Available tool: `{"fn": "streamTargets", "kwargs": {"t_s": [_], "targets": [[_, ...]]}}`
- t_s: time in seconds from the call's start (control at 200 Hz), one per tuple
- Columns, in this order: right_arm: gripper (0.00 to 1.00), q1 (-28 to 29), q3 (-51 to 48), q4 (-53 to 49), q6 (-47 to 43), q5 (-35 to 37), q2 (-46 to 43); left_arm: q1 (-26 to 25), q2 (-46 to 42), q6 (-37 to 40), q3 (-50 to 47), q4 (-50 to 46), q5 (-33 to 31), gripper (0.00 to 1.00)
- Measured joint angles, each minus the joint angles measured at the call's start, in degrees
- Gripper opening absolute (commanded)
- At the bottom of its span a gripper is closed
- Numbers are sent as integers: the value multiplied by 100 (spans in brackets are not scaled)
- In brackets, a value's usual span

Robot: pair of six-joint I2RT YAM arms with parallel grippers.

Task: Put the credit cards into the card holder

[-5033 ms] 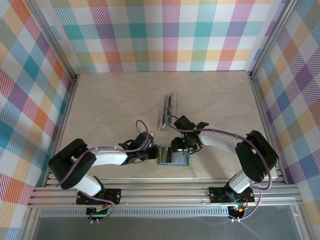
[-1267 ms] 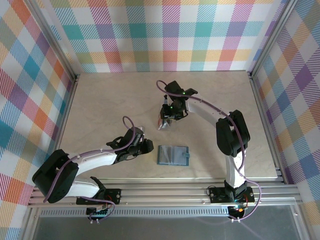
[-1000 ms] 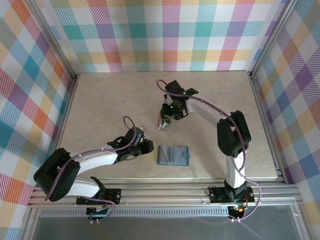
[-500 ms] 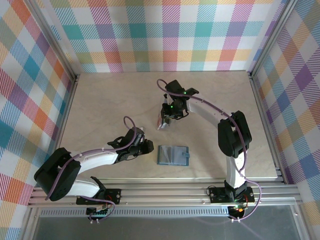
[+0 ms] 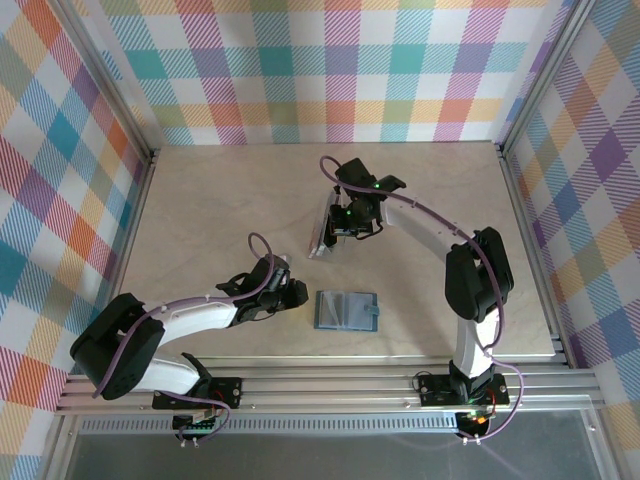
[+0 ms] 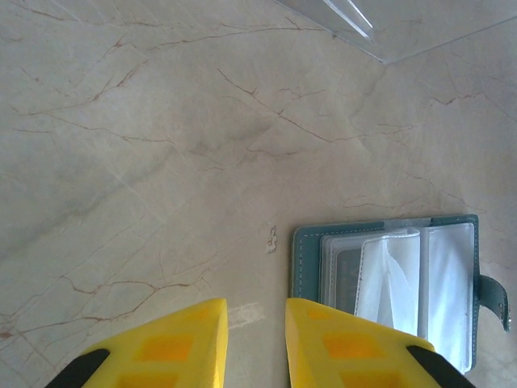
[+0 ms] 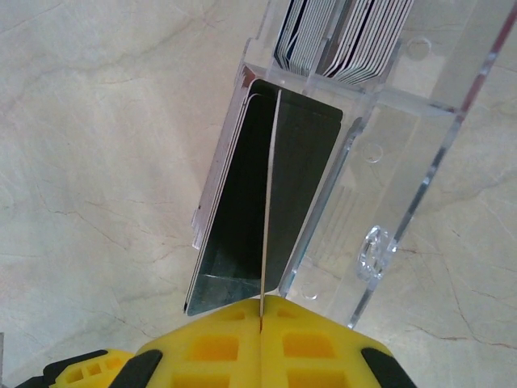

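My left gripper [image 6: 256, 314] hovers low over the counter [image 6: 161, 121], its two yellow fingers a narrow gap apart with nothing between them; just beyond it and to the right lies the one card holder [image 6: 388, 279], teal, opened flat, its clear sleeves facing up and its tab at the right edge; from above, the holder [image 5: 346, 309] lies apart from both arms. Farther out, my right gripper [image 7: 262, 311] is pinched tight on a single credit card [image 7: 271, 202], seen edge-on as a thin line; that card stands in the near compartment of the one clear rack [image 7: 420, 162], with a dark face on either side of it; the far compartment holds a packed row of credit cards [image 7: 347, 40], too many to count.
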Motion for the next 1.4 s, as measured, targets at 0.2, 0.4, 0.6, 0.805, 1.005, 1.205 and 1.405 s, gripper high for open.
{"fn": "streamTargets", "kwargs": {"t_s": [0.2, 0.4, 0.6, 0.805, 1.005, 1.205, 1.405], "targets": [[1, 2, -72, -26, 24, 164, -203, 0, 0, 0, 0, 0, 0, 26], [0, 4, -72, -101, 85, 455, -374, 0, 0, 0, 0, 0, 0, 26], [0, 4, -236, -155, 146, 640, -660, 0, -2, 0, 0, 0, 44, 27], [0, 2, -1147, 85, 173, 538, -1764, -92, -94, 55, 0, -7, 52, 36], [0, 0, -2275, 463, 166, -9, -3016, -466, -118, 243, 37, -101, -94, 38], [0, 0, -3598, 935, 142, -1231, -3526, -831, 114, 415, 236, -129, -269, 34], [0, 0, -4463, 1381, 127, -2116, -3521, -975, 334, 498, 236, -136, -365, 26]]}}
